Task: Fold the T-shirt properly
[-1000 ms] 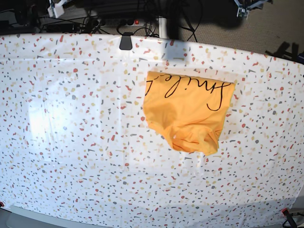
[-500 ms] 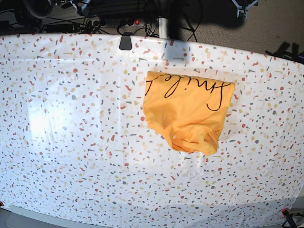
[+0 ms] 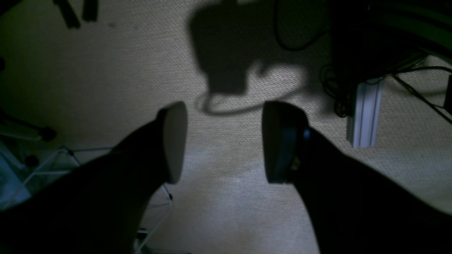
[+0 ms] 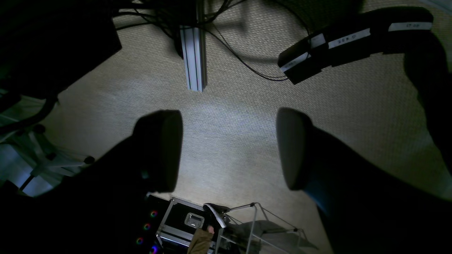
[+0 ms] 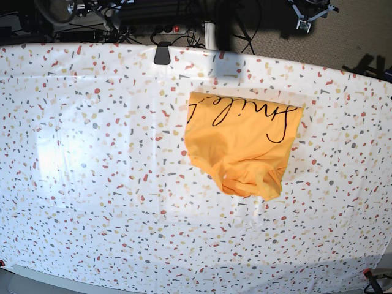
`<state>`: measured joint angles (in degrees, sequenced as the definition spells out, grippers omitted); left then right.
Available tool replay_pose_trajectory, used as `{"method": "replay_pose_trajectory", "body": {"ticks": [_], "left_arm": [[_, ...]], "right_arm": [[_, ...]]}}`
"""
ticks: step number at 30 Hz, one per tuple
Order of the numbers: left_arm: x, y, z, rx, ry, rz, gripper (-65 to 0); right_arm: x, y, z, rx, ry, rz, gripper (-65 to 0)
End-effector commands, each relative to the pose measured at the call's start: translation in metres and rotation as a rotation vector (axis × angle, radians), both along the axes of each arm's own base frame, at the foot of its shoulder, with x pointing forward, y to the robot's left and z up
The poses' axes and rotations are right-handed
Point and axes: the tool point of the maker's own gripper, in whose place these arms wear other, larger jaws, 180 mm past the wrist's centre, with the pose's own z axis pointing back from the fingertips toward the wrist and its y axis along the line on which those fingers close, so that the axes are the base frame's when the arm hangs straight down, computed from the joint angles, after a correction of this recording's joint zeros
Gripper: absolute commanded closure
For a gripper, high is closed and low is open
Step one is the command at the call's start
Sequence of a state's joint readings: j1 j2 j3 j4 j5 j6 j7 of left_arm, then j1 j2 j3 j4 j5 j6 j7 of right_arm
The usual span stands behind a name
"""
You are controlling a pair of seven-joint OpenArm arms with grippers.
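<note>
**Shirt lay bundled, both claws withdrawn and empty**

The T-shirt (image 5: 242, 147) lay in a compact orange-yellow bundle on the white terrazzo-patterned tablecloth (image 5: 92, 184), right of the surface's middle. Its far edge was straight and flat, carrying black cursive lettering; its near end was bunched into soft, rumpled folds that tapered to an uneven lump. The cotton looked limp and matte against the glossy, speckled cloth.

Beyond the shirt, past the surface's far edge, the left claw (image 3: 222, 141) hung over woven beige carpet (image 3: 106, 70), its dark rounded pads partway apart with nothing between them. The right claw (image 4: 229, 148) was spread and likewise empty over the same floor.

Judging from this, folding was either finished roughly or paused between folds. A proper result would call for reaching back in, flattening the bunched near end and squaring the edges.
</note>
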<state>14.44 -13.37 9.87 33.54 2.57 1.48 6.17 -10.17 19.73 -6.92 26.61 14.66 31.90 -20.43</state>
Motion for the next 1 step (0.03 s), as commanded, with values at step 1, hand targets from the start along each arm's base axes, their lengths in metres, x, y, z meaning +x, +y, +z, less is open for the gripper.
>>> {"method": "replay_pose_trajectory", "body": {"ticks": [1], "left_arm": [[0.0019,0.0065,0.0023,0.013,-0.016,-0.005,-32.0]], "right_arm": [[0.0005,-0.0082,0.0016,-0.013,0.001,0.005,-41.5]]}}
